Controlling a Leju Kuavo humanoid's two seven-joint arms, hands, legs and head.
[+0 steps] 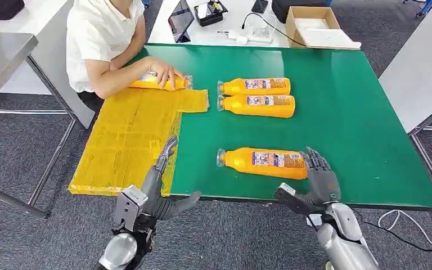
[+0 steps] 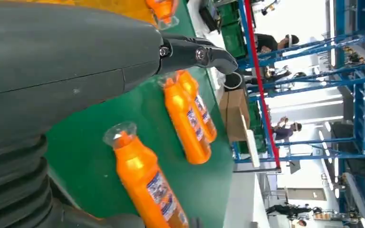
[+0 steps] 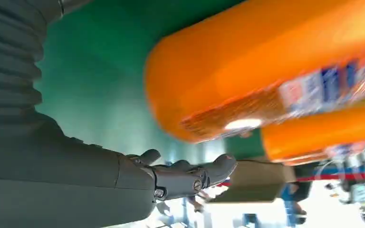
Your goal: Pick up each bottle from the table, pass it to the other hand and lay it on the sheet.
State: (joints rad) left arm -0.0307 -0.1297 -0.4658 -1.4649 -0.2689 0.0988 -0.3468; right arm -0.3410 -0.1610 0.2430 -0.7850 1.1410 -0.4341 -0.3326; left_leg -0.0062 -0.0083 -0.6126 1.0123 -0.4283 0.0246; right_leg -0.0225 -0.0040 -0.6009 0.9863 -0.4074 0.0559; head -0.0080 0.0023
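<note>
A green table (image 1: 343,112); low in frame, the right hand (image 1: 318,179), fingers apart, nears a rigid, slippery-looking bottle (image 1: 264,162), best gripped mid-body.

The bench (image 1: 349,112) is green, the sheet (image 1: 129,135) yellow. The bottles (image 1: 264,163) are orange with blue-and-white labels; the person's shirt (image 1: 98,34) is white.

A green table (image 1: 349,101) carries a yellow sheet (image 1: 129,140) and four orange bottles (image 1: 259,95).
</note>
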